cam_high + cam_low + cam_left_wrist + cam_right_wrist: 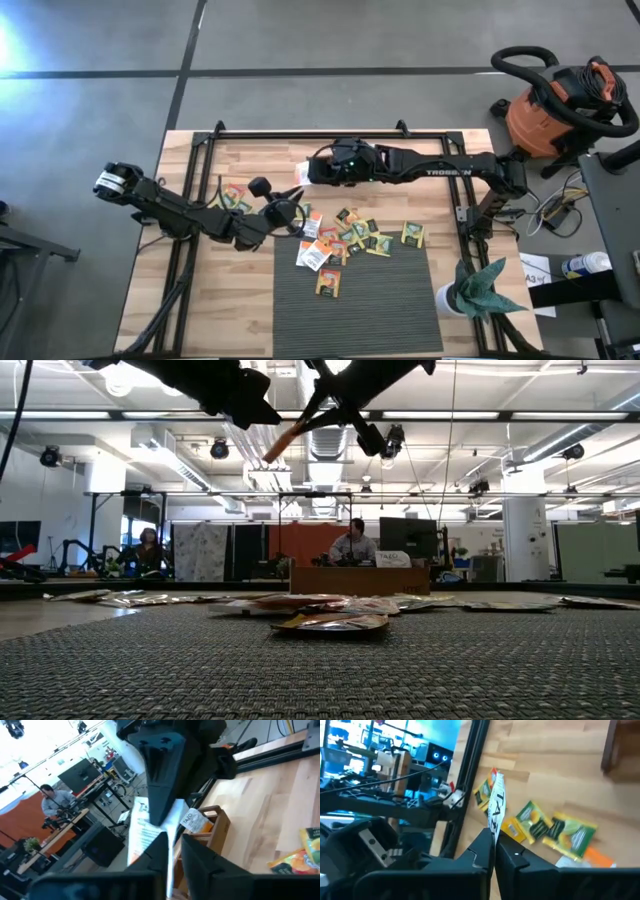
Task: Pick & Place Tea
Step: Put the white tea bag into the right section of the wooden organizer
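One tea sachet (297, 177), white with an orange end, hangs high above the table's far middle. My right gripper (493, 847) is shut on it, reaching in from the table's right. My left gripper (176, 860) comes at it level from the left. Its fingers are slightly apart, with the sachet's other end (170, 870) between them. Many yellow-green, orange and white tea sachets (350, 235) lie flat on the wood and on the far edge of the dark mat (400, 300). One more (327, 283) lies on the mat. My right gripper pinches one end of the sachet (494, 827) between its two fingers, slanting down from the table's right. The sachet stands edge-on out of the fingers, lifted clear (285, 440). My left gripper has the sachet's end close beside one finger (157, 852); whether it touches, I cannot tell.
A wooden tray (217, 822) stands on the far part of the table, behind the held sachet. A few sachets (235, 197) lie at the left, by my left arm. A white cup with a green plant (475, 290) stands at the near right. A vacuum cleaner (560, 100) stands beyond the table.
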{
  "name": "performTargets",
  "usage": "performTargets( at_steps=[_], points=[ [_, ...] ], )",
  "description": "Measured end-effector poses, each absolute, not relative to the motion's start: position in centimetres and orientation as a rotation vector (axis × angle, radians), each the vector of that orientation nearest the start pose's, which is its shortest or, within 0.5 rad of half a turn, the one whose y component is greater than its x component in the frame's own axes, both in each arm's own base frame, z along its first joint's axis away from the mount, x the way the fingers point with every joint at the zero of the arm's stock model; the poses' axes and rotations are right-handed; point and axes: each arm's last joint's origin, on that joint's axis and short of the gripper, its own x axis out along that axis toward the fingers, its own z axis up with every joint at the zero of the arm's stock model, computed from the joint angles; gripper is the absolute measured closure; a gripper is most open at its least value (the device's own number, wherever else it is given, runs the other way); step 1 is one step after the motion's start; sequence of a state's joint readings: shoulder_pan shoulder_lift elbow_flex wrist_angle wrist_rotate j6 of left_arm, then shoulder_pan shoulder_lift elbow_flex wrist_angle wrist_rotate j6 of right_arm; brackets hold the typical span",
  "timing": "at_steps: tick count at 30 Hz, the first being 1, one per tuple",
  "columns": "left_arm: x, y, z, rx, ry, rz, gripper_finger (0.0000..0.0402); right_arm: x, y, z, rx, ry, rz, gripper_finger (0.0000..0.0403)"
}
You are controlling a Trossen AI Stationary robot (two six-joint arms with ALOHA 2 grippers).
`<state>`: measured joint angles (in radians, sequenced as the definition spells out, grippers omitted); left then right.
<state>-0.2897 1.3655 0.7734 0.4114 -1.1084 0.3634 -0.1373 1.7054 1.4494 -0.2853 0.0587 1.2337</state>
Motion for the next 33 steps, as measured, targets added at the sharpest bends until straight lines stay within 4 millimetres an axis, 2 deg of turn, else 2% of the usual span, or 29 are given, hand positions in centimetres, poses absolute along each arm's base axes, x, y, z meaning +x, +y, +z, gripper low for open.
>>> performTargets(
  at_steps=[5, 13, 17, 23, 29, 33],
  points=[
    [27.7, -5.5, 26.1, 0.44, 0.285, 0.821, 0.0297, 38.4, -5.9, 30.8, 1.092, 0.412, -0.5, 0.0394],
    [26.2, -5.1, 26.7, 0.226, 0.226, 0.864, 0.0291, 36.6, -7.0, 30.4, 0.852, 0.591, -0.523, 0.0394],
    [24.4, -4.5, 26.7, 0.027, 0.236, 0.805, 0.0291, 35.2, -8.0, 31.0, 0.735, 0.645, -0.521, 0.0394],
    [22.2, -3.5, 26.6, -0.194, 0.35, 0.677, 0.0291, 33.0, -9.7, 32.1, 0.596, 0.714, -0.516, 0.0394],
    [21.7, -2.7, 26.8, -0.347, 0.424, 0.525, 0.0291, 32.0, -11.5, 32.3, 0.55, 0.743, -0.43, 0.0394],
    [21.5, -1.8, 26.6, -0.392, 0.477, 0.498, 0.0291, 31.5, -12.5, 32.1, 0.484, 0.785, -0.414, 0.0394]
  ],
)
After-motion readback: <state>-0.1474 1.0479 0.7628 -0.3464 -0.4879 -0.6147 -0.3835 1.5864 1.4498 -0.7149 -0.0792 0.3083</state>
